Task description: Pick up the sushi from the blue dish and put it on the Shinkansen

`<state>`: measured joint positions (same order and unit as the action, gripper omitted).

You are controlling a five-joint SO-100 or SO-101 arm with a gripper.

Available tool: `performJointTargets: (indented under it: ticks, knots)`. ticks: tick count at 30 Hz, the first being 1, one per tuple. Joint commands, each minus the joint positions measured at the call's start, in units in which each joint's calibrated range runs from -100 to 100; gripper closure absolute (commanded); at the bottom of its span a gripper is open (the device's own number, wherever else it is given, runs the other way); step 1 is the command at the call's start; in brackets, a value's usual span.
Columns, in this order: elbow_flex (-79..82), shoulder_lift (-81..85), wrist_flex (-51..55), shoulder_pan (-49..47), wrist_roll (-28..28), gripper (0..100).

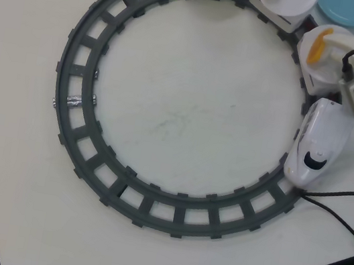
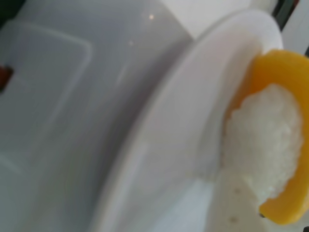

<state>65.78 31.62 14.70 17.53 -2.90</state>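
The sushi [image 1: 317, 47], yellow-orange topping over white rice, is turned on its side over the white plate [image 1: 332, 77] of the car right behind the Shinkansen's nose [image 1: 318, 139]. My gripper [image 1: 323, 48] reaches in from the right and is shut on it. In the wrist view the sushi [image 2: 263, 140] fills the right side, pressed against one white finger [image 2: 235, 205], just over the plate's rim [image 2: 193, 96]. The other finger is hidden. The blue dish [image 1: 350, 8] lies empty at the top edge, beyond the train.
The grey circular track [image 1: 79, 89] fills the middle of the white table. Two more train cars with white plates [image 1: 287, 1] sit on the track at the top, one carrying another piece. Black cables [image 1: 345, 225] run at the right. The table edge is at the lower left.
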Motion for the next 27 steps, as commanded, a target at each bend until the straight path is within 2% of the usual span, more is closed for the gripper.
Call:
performJointTargets:
  ticks: [1,6,10,17,22,27]
  knots:
    - [-2.7,2.2,0.1,-0.3,-1.1,85]
    - [-3.1,2.3,0.1,0.5,-1.5,85]
    - [-5.4,3.0,0.1,4.7,-0.8,85]
    - [-4.1,12.9,0.1,12.6,7.1,85]
    - [5.9,23.1,0.0,13.8,6.7,85]
    - [24.0,34.0,-0.9,14.1,6.3,85]
